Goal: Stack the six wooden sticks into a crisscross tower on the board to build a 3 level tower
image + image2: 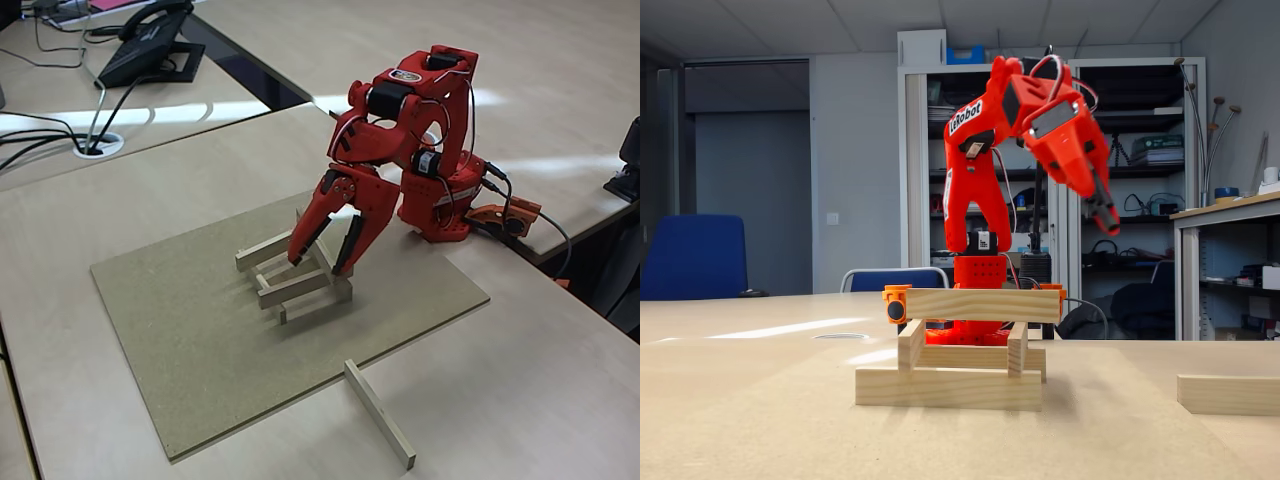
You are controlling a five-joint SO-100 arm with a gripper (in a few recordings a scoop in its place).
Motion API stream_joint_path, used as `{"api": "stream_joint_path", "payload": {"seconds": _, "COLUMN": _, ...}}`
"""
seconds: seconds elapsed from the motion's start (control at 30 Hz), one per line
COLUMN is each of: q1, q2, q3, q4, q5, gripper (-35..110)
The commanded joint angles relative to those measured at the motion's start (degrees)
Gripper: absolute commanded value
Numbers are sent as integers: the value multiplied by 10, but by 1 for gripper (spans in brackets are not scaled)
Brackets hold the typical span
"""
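The tower (pixel 295 278) stands in the middle of the tan board (pixel 200 370). It has two wooden sticks at the bottom, two crossed over them and a single stick (pixel 980 304) lying on top at the back. One more stick (pixel 380 412) lies flat on the pale desk by the board's near edge, and it is seen as the loose stick (pixel 1230 393) at the right in the low fixed view. My red gripper (pixel 320 260) hangs open above the tower with nothing between its fingers. The gripper (pixel 1102 215) points down, clear of the top stick.
The arm's red base (pixel 440 210) sits at the board's far right corner, with an orange part and cables beside it. A desk phone (pixel 150 45) and cables lie at the far left. Shelving and chairs stand behind the desk.
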Motion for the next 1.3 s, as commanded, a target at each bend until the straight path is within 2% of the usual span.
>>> {"api": "stream_joint_path", "payload": {"seconds": 0.0, "q1": -33, "q2": -16, "q3": -12, "q4": -25, "q5": 39, "gripper": 26}}
{"api": "stream_joint_path", "payload": {"seconds": 0.07, "q1": -50, "q2": -25, "q3": -6, "q4": -31, "q5": 36, "gripper": 27}}
{"api": "stream_joint_path", "payload": {"seconds": 0.2, "q1": -78, "q2": -27, "q3": -4, "q4": -33, "q5": -80, "gripper": 37}}
{"api": "stream_joint_path", "payload": {"seconds": 0.33, "q1": -101, "q2": -32, "q3": -3, "q4": -61, "q5": -58, "gripper": 42}}
{"api": "stream_joint_path", "payload": {"seconds": 0.5, "q1": -139, "q2": -81, "q3": -35, "q4": 20, "q5": -28, "gripper": 52}}
{"api": "stream_joint_path", "payload": {"seconds": 0.6, "q1": -146, "q2": -142, "q3": -77, "q4": 66, "q5": 4, "gripper": 52}}
{"api": "stream_joint_path", "payload": {"seconds": 0.87, "q1": -142, "q2": -316, "q3": -242, "q4": 98, "q5": 23, "gripper": 49}}
{"api": "stream_joint_path", "payload": {"seconds": 1.27, "q1": -178, "q2": -463, "q3": -383, "q4": 90, "q5": 67, "gripper": 47}}
